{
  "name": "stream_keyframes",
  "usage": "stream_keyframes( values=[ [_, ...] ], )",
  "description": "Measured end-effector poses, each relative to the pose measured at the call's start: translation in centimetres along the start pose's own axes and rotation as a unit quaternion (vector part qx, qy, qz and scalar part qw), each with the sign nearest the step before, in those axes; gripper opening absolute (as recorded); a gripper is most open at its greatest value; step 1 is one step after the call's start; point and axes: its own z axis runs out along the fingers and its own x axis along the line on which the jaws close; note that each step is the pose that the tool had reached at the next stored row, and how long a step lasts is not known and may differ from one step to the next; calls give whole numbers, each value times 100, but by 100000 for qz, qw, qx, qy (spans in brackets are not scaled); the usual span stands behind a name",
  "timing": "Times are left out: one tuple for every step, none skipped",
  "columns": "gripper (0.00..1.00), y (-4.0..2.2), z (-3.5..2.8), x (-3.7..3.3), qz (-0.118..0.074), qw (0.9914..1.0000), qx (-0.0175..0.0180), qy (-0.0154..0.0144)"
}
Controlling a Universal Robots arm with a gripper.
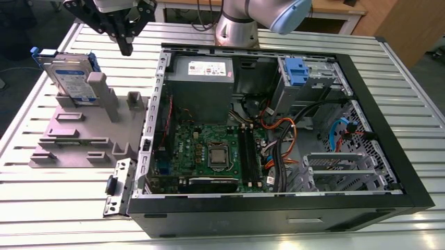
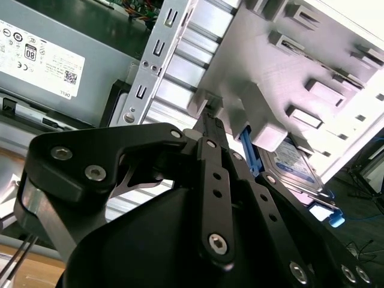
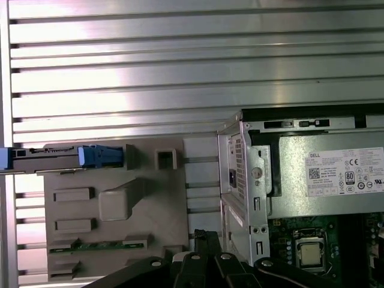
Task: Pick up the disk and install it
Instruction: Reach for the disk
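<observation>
Up at the exterior view's left, your hand (image 1: 126,48) hangs above the bench (image 1: 41,208), close beside the disk (image 1: 72,78) but clear of it. Its fingers come together to a single tip with nothing between them; from this angle I'd call that likely, not certain.

The disk stands on edge in a slot of the grey holding fixture (image 1: 76,140), which lies on the bench just beside the open computer case (image 1: 278,213). Its white-and-blue label faces out, and the blue frame runs along its edges. You can see the disk edge-on in the first wrist view (image 3: 48,157), and in the second wrist view (image 2: 294,165) it sits beyond the hand's fingers.

You should count the task as barely begun. The pickup is not made: the disk is untouched in its slot, and your hand holds nothing.

All of the install is left as well. The drive bay (image 1: 316,73) with its blue latch (image 1: 295,70) sits inside the case next to the power supply (image 1: 201,88). I judge that bay to be where the disk goes. It is well apart from both the disk and your hand.
</observation>
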Motion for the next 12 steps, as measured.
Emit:
stream_keyframes(
  values=[
    [11,0,0,3,-1,100000,0,1],
    [11,0,0,6,0,100000,-1,-1],
    [11,-1,0,8,0,100000,1,-1],
    [11,-1,0,11,0,100000,0,0],
    [11,-1,0,14,-1,100000,0,-1],
    [11,-1,0,17,1,100000,1,0],
    [11,-1,0,19,0,100000,1,0],
    [11,-2,1,22,1,100000,0,-1],
    [11,-2,1,25,1,100000,-1,-1],
    [11,-2,0,28,1,100000,1,1],
    [11,-2,0,30,0,100000,0,2],
    [11,-3,1,33,-1,100000,-2,-2]
  ],
)
